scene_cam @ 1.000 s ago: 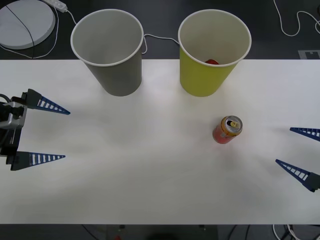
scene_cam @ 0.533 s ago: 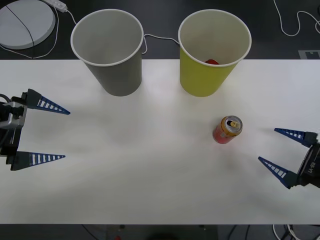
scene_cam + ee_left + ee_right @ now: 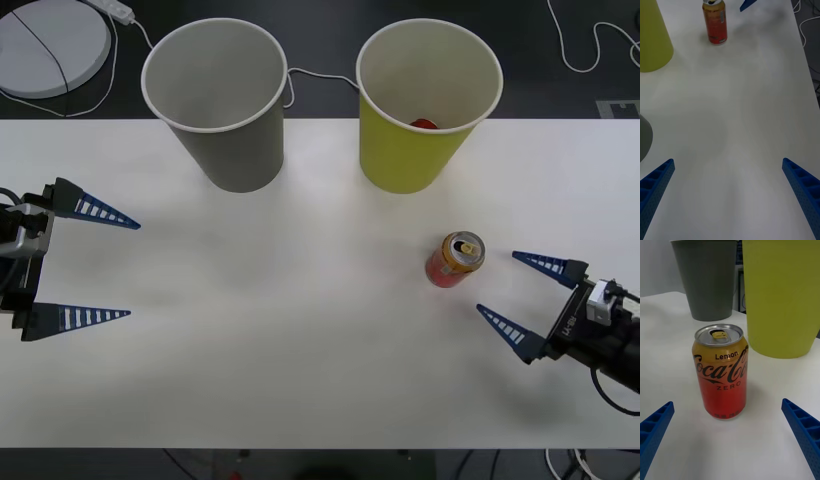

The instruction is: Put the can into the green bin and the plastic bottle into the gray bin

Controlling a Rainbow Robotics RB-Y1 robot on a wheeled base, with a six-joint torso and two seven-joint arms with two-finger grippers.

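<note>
The orange-red can (image 3: 455,259) stands upright on the white table (image 3: 300,360), in front of the green bin (image 3: 410,160). A bit of red (image 3: 424,124) shows inside that bin. The gray bin (image 3: 235,155) stands to its left at the back. My right gripper (image 3: 497,283) is open just right of the can, its fingers pointing at it without touching. In the right wrist view the can (image 3: 720,371) stands ahead between the two fingers, with the green bin (image 3: 782,296) and gray bin (image 3: 707,281) behind it. My left gripper (image 3: 133,270) rests open at the table's left. The plastic bottle is out of view.
A white round disc (image 3: 45,45) and cables (image 3: 585,50) lie on the dark floor behind the table. The left wrist view shows the can (image 3: 715,22) far off beside the green bin (image 3: 651,37), with bare table between.
My right gripper has moved left from the table's right edge to just beside the can, staying open. The left arm, can and bins have not moved.
</note>
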